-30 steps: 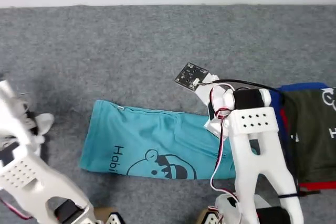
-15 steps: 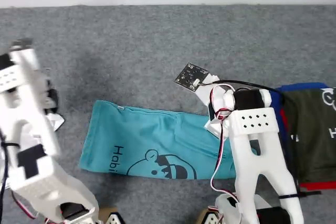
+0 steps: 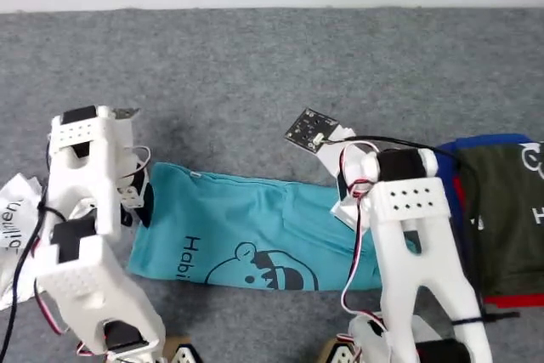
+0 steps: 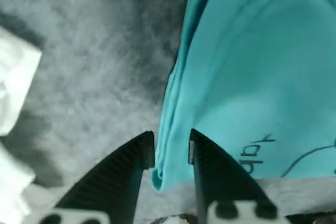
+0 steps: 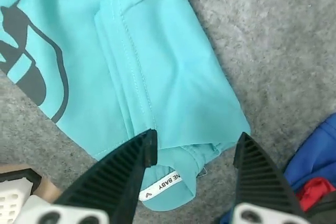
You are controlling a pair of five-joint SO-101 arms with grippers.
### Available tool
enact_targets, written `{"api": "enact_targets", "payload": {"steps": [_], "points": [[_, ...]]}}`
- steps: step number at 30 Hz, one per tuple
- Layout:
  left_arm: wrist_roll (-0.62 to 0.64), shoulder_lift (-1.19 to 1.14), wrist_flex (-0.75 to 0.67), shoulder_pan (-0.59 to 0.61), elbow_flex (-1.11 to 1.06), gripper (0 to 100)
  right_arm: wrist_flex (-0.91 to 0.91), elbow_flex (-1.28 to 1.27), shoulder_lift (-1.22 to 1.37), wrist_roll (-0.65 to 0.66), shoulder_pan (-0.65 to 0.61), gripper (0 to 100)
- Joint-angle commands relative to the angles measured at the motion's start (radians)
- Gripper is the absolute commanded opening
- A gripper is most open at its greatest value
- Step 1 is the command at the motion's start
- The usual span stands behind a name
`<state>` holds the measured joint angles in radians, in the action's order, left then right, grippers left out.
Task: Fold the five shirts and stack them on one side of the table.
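On the table, one teal shirt.

Dark lettering is printed on the teal shirt, beside a cartoon drawing. A neck label with small print is sewn at its collar. Partial letters are seen on the white shirt and the dark green shirt.

Left gripper narrowly parted, right gripper partly open.
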<state>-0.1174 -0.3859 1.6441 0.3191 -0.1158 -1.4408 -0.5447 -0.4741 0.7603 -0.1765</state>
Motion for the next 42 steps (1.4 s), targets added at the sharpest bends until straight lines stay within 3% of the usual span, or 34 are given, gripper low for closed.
{"api": "enact_targets", "payload": {"steps": [1, 10, 16, 24, 35, 42], "points": [[-0.048, -0.018, -0.031, -0.009, -0.002, 12, -0.002, -0.006, -0.068, -0.006, -0.002, 24.5], [-0.054, -0.19, -0.137, -0.006, -0.005, 12, 0.002, -0.072, -0.104, -0.009, 0.001, 24.5], [-0.052, -0.239, -0.094, -0.071, 0.007, 2, 0.004, -0.08, -0.104, -0.009, 0.004, 24.5], [-0.054, -0.281, -0.069, -0.155, 0.012, 1, 0.004, -0.08, -0.105, -0.011, 0.005, 24.5], [-0.055, -0.272, -0.068, -0.14, 0.016, 1, -0.001, -0.08, -0.105, -0.011, 0.005, 24.5], [-0.057, -0.272, 0.041, -0.005, 0.114, 1, 0.001, -0.08, -0.105, -0.011, -0.001, 24.5]]}}
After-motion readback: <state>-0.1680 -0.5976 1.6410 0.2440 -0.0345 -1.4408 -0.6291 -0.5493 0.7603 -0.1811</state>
